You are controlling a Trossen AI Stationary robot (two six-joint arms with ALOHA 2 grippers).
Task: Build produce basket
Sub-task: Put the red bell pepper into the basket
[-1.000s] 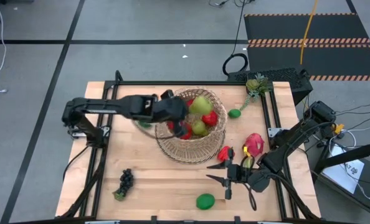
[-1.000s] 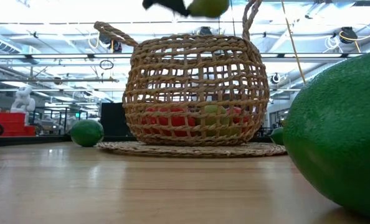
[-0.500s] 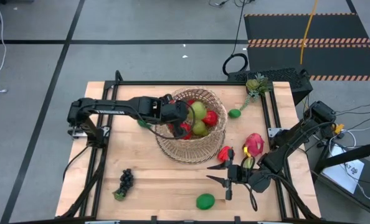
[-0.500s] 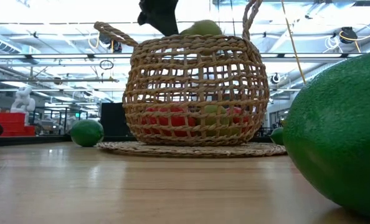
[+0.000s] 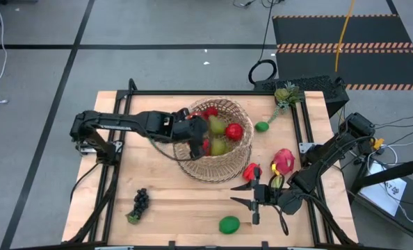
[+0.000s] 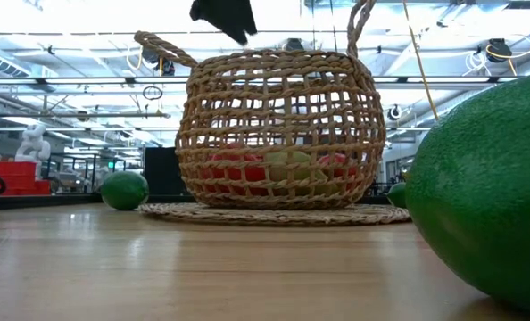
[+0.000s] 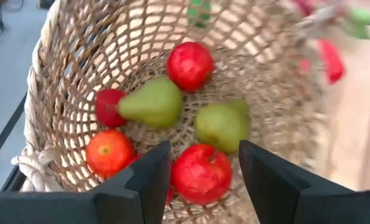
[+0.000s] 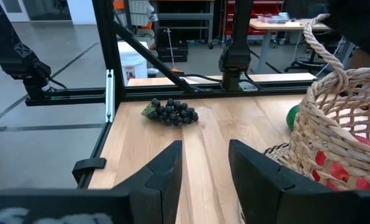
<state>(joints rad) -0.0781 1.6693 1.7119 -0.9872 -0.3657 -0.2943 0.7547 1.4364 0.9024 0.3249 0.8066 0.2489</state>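
Light wooden counter [image 5: 185, 201] within a black frame, on grey taped floor; left gripper [image 5: 201, 139] fingers spread over the basket [image 5: 240, 156], right gripper [image 5: 245, 194] fingers spread, empty.

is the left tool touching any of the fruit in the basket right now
Apart. In the left wrist view, the left tool hangs open above the basket, its fingers empty, and the pears and red fruit lie on the bottom below.
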